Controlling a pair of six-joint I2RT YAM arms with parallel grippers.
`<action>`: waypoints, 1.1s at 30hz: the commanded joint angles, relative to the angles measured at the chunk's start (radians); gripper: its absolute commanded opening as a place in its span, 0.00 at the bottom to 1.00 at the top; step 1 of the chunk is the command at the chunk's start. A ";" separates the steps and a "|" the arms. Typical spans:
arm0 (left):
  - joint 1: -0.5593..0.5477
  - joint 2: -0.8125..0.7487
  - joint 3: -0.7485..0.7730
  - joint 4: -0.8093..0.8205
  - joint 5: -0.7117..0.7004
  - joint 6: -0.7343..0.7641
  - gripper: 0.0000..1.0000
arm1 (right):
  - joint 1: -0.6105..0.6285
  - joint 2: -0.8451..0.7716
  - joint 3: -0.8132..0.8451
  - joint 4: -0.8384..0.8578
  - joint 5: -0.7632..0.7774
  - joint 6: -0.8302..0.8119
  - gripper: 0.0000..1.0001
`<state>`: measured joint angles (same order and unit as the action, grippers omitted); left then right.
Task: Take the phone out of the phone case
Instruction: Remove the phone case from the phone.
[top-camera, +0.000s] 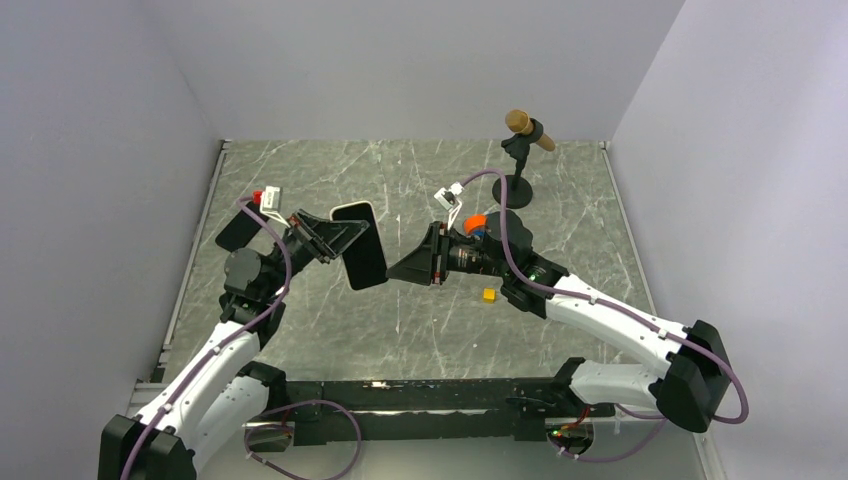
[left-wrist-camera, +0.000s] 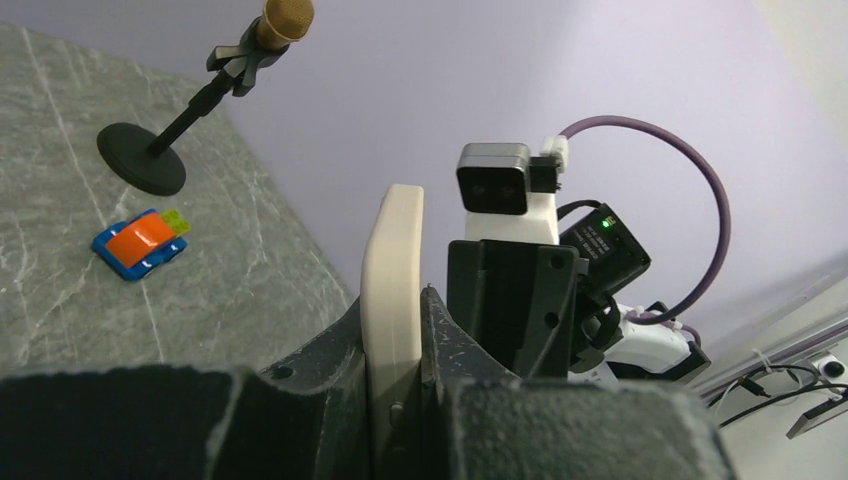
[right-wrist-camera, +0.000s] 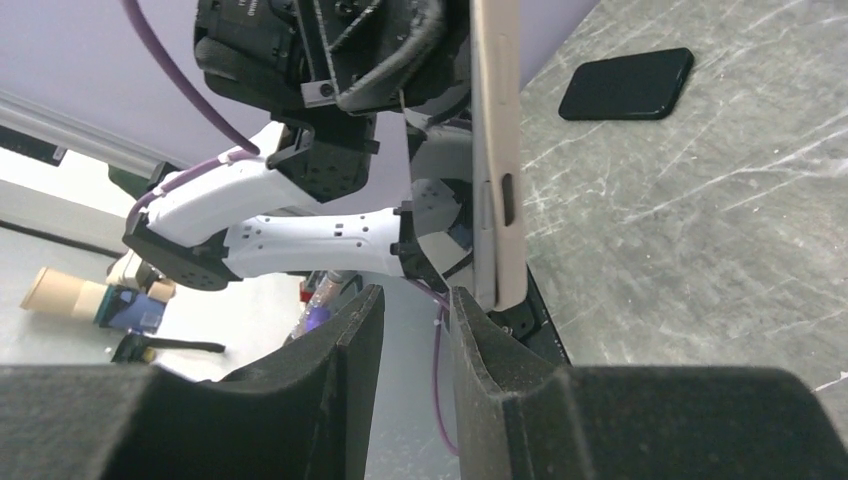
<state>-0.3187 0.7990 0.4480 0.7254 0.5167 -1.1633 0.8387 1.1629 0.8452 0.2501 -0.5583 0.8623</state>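
Observation:
My left gripper (top-camera: 335, 238) (left-wrist-camera: 392, 305) is shut on a cream phone case (left-wrist-camera: 392, 270), which it holds edge-up above the table. From above, the case (top-camera: 366, 260) shows a dark broad face, tilted towards the right arm. A black phone (right-wrist-camera: 627, 83) lies flat on the table beyond the case, and part of it shows behind my left arm from above. My right gripper (top-camera: 392, 272) (right-wrist-camera: 415, 295) is open with nothing between its fingers. Its tips sit just beside the lower end of the case (right-wrist-camera: 497, 150) and do not grip it.
A microphone on a black round stand (top-camera: 520, 150) (left-wrist-camera: 200, 95) is at the back right. A blue and orange toy (left-wrist-camera: 140, 243) lies near its base. A small yellow block (top-camera: 489, 294) sits on the table by the right arm. Grey walls close in three sides.

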 joint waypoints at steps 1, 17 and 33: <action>0.010 -0.003 0.062 0.031 0.010 -0.005 0.00 | 0.007 -0.023 0.013 0.075 0.001 0.005 0.33; 0.013 -0.005 0.026 0.148 0.005 -0.079 0.00 | 0.006 -0.016 -0.014 0.051 0.037 -0.009 0.35; 0.012 0.032 0.017 0.181 0.007 -0.074 0.00 | 0.012 -0.012 -0.032 0.115 0.010 0.027 0.33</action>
<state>-0.3080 0.8482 0.4450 0.8276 0.5369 -1.2503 0.8387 1.1614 0.8173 0.3000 -0.5262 0.8753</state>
